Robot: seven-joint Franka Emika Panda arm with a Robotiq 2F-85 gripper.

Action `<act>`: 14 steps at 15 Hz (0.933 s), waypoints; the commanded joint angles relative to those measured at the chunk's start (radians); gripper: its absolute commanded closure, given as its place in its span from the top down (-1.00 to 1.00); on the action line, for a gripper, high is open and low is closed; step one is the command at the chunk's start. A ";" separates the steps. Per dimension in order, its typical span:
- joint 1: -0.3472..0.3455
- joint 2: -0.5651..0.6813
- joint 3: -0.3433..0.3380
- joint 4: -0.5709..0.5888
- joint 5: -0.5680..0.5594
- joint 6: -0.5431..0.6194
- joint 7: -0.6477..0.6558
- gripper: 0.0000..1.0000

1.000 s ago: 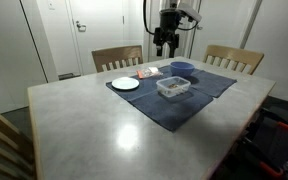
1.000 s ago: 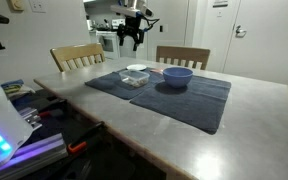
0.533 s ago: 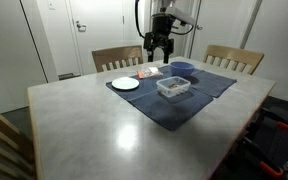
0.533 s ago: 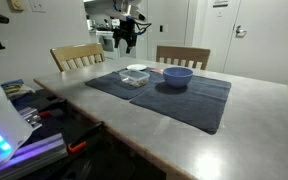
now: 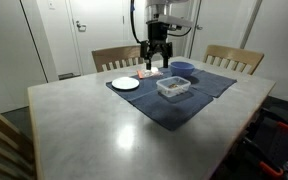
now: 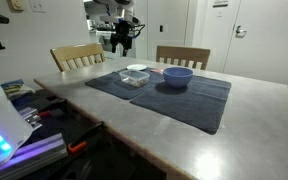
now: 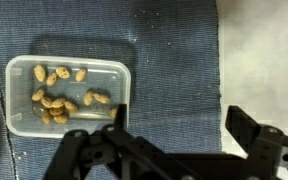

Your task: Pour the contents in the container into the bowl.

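Observation:
The container [image 5: 173,87] is a clear shallow tub on a dark blue mat [image 5: 189,105]; it also shows in the other exterior view [image 6: 136,76]. In the wrist view the container [image 7: 69,95] holds several brown nuts. The blue bowl [image 5: 182,68] stands just behind it on the mat and shows beside it in an exterior view [image 6: 177,76]. My gripper [image 5: 155,55] hangs open and empty above the mat, apart from both, and also shows in an exterior view [image 6: 121,38]. In the wrist view its fingers [image 7: 181,120] straddle bare mat to the right of the tub.
A white plate [image 5: 125,84] lies at the mat's corner, with a small reddish thing [image 5: 148,73] beside it. Two wooden chairs [image 5: 117,57] [image 5: 234,58] stand at the table's far side. The grey table [image 5: 94,125] stretches toward the camera. Bare table [image 7: 262,50] shows past the mat's edge.
My gripper has moved down and sideways. It stays open. Tub, bowl and plate have not moved.

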State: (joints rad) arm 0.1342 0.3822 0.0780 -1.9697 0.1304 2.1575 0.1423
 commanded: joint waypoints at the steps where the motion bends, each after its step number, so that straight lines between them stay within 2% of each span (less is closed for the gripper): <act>1: 0.031 0.027 -0.004 0.000 -0.039 0.014 0.093 1.00; 7: 0.053 0.006 -0.015 -0.091 -0.051 0.057 0.204 1.00; 10: 0.046 0.006 -0.024 -0.130 -0.067 0.084 0.204 1.00; 14: 0.031 0.004 -0.027 -0.143 -0.097 0.082 0.134 1.00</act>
State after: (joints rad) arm 0.1764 0.4065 0.0533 -2.0813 0.0606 2.2148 0.3271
